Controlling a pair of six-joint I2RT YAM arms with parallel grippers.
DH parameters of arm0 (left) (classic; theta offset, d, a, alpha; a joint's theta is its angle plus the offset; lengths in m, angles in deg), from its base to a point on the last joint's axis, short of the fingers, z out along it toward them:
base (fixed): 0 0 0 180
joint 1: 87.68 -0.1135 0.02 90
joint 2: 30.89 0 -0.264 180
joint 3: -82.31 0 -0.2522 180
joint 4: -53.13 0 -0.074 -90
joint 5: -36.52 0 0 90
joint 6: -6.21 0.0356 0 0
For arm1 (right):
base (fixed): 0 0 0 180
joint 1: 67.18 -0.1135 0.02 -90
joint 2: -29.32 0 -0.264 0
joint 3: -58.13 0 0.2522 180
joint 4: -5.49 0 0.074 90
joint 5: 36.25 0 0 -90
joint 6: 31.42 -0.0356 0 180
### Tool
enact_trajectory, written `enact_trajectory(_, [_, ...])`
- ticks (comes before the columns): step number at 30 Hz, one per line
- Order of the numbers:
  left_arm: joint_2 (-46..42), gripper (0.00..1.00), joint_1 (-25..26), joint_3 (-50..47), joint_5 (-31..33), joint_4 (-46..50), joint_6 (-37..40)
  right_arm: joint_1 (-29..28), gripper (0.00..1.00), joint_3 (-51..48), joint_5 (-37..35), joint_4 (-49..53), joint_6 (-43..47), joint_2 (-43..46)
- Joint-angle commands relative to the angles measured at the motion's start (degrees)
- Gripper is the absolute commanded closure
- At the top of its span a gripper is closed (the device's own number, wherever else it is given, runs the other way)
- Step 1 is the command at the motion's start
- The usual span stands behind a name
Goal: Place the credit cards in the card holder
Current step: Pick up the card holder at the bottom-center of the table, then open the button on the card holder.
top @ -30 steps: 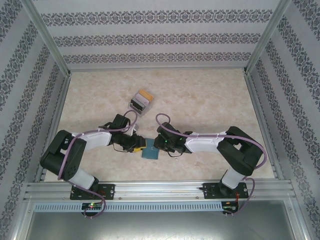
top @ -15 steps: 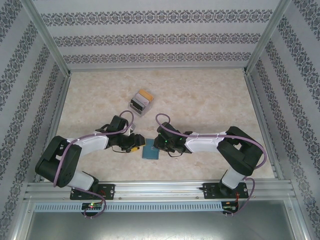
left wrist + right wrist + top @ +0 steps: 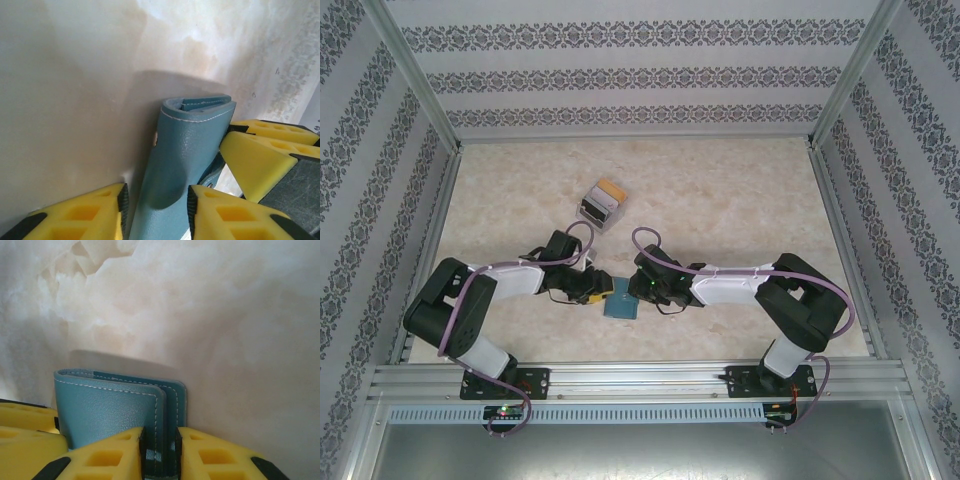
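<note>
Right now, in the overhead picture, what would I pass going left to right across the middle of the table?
Left end effector → teal wallet → right end effector. They crowd together over the wallet.

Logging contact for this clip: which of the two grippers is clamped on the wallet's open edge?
The right gripper: its fingers pinch the card holder's stacked layer edges. The left gripper straddles the folded body.
</note>
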Motion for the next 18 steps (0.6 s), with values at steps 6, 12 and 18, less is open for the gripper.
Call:
enact_trajectory(6, [-0.84, 0.83, 1.48, 0.52, -2.57, -4.79, -0.78, 0.15, 0.75, -0.20, -1.96, 3.30, 1.41, 1.47])
enact_trajectory(12, [-3.40, 1.00, 1.44, -0.09, -2.05, -5.67, -1.14, -0.94, 0.71, 3.80, -4.88, 10.01, 4.67, 4.01])
enact_trajectory(18, [-3.45, 1.00, 1.52, -0.16, -2.04, -6.40, -1.79, -2.75, 0.66, 6.56, -6.12, 11.53, 7.73, 5.05])
